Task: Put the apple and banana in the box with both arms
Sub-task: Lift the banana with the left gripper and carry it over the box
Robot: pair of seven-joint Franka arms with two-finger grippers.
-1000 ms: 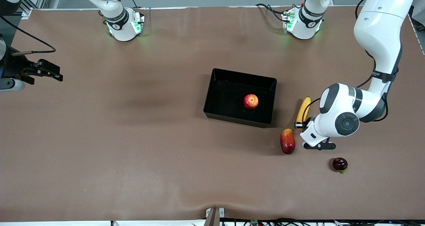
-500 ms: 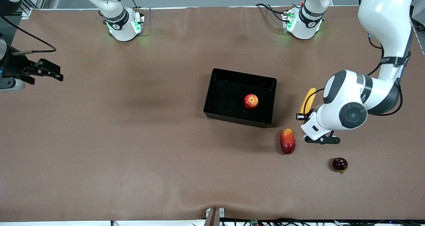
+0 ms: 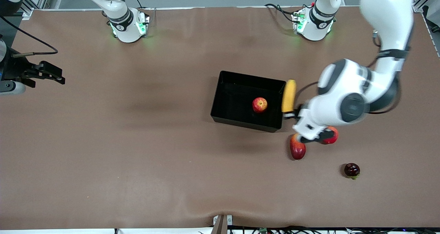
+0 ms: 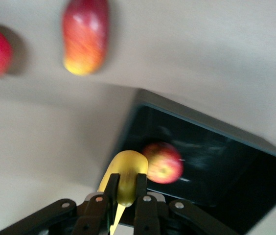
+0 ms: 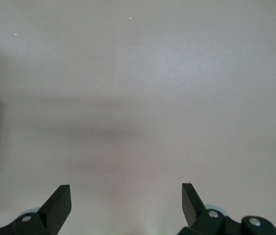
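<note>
Red mango-like fruit (image 3: 297, 149) and a pink-red fruit (image 3: 332, 136) lie below the left gripper (image 4: 126, 188), a dark fruit (image 3: 351, 170) well apart. Clamped on the banana (image 3: 288, 96), it is held over the box (image 3: 240, 122) wall; the banana's long axis follows that wall, beside the apple (image 3: 260, 104) inside. The right gripper (image 5: 126, 199) waits, fingers spread, over bare table (image 3: 137, 141).

Apple (image 3: 260, 105) in box (image 3: 220, 103); banana (image 3: 289, 96) over box's wall toward left arm's end.

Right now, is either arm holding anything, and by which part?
The left gripper is shut on the banana near one end, over the box wall. The right gripper holds nothing, fingers open, waiting.
</note>
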